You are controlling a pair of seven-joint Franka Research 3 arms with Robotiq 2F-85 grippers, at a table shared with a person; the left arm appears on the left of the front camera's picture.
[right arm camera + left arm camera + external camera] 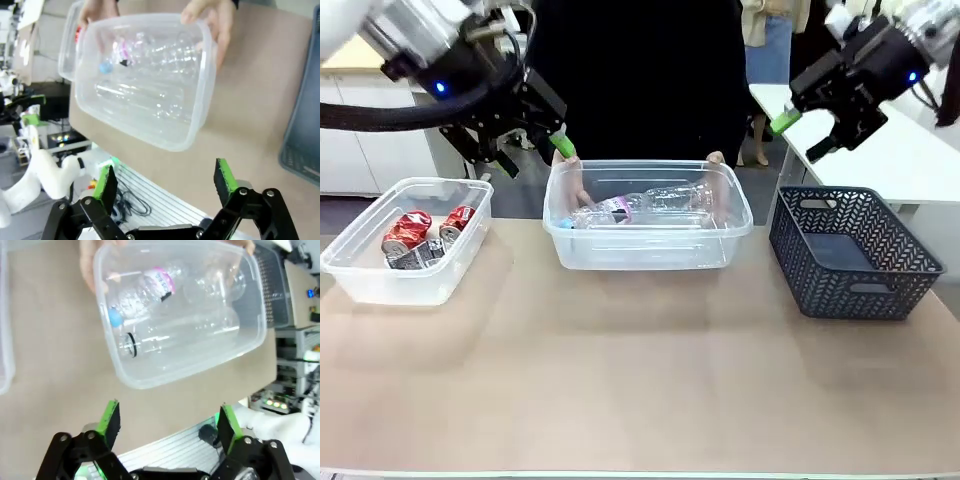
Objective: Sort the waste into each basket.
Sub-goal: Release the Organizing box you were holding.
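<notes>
Front view, tan tabletop (640, 390), white cabinets (365, 150) behind, lattice basket (852, 255) right.

Left tool (167, 422) jaws wide apart, empty, above desk (55, 385). Clear tub (250, 315) ahead holds plastic bottles (150, 287); person's fingers (87, 270) on its far rim.
</notes>
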